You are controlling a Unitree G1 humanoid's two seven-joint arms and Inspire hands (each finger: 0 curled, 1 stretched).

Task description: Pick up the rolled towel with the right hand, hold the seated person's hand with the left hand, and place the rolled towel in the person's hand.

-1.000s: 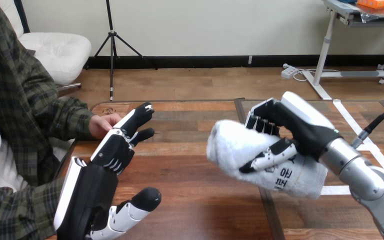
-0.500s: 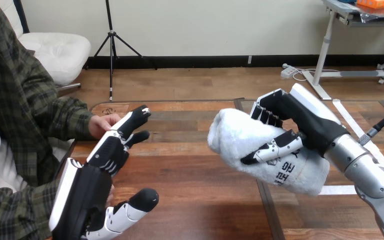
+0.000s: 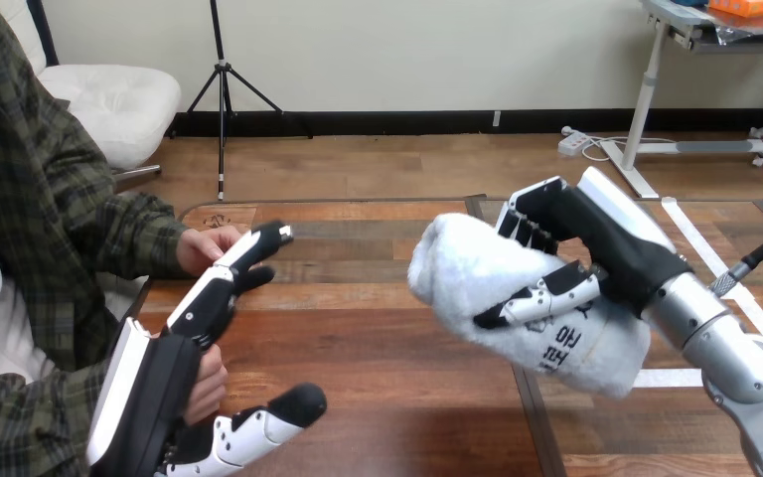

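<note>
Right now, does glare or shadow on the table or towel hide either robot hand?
Head view: the light is even; the table has a soft sheen, no hard glare. Head view: the white towel is bright, yet the right hand curled round it shows plainly. Head view: the left hand, fingers straight, stands out against the table.

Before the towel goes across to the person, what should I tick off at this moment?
1. Right hand grips the rolled towel: ok, fingers curled round it, lifted off the table.
2. Left hand holds the person's lower hand: not ok, its fingers are straight; the person's lower hand is below and behind it.
3. Person's palm open to receive: cannot tell, mostly hidden.
4. Path over the table: ok, nothing between.
5. Towel delivered: not ok, the two are apart.
</note>
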